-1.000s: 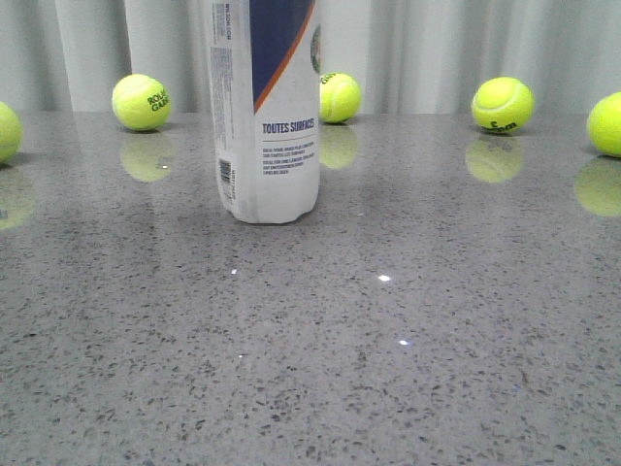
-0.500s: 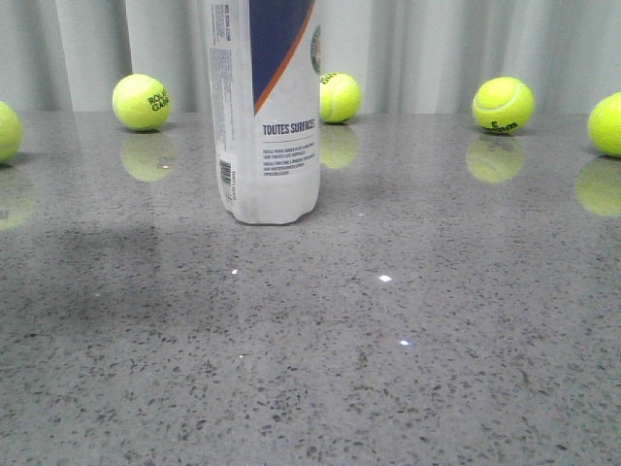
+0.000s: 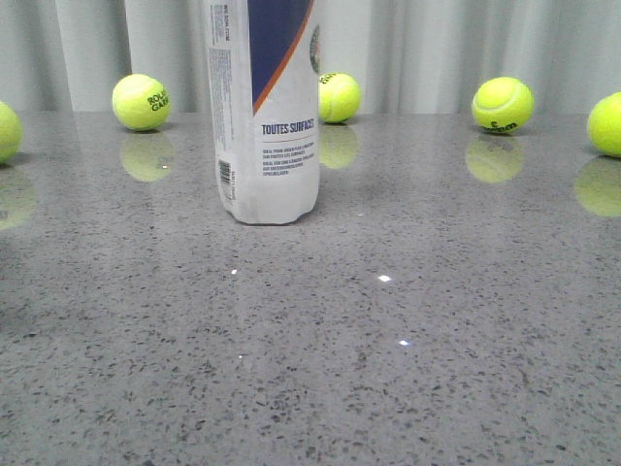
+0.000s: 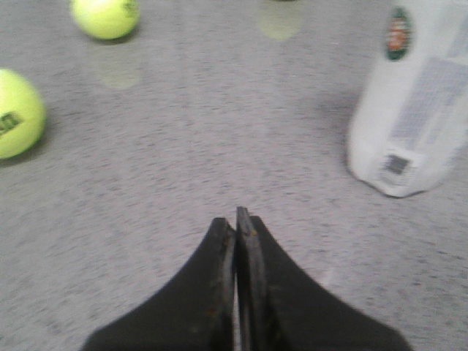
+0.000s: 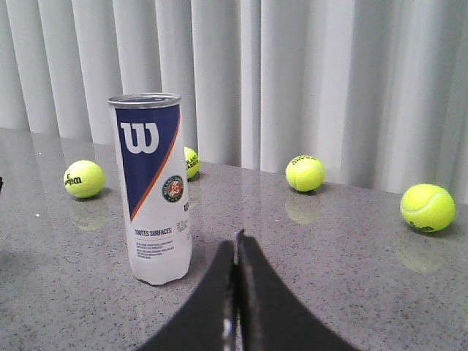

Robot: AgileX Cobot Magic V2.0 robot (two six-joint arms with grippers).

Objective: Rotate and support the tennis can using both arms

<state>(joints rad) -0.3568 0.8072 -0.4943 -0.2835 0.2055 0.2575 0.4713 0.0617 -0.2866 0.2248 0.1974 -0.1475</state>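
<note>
Nearest the cameras, both hands were pressed shut with nothing between their fingers. The left hand (image 4: 236,219) hung over bare grey speckled worktop (image 4: 183,161), its two black fingers meeting tip to tip; the picture from that wrist was blurred. The right hand (image 5: 236,245) was likewise closed to a thin seam, pointed toward the tennis can (image 5: 152,190) and clear of it.

Farther out, the tennis can (image 3: 267,107) stood upright on the worktop (image 3: 388,340), left of centre in the front view, its top cut off by the frame. From the right wrist its navy panel, white "W", orange stripe and round emblem showed, with its rim open. From the left wrist the tennis can (image 4: 413,102) stood well apart from the fingers.

Beyond it, yellow-green tennis balls (image 3: 142,102) lay scattered toward the far edge, before a pale pleated curtain (image 5: 307,73).
</note>
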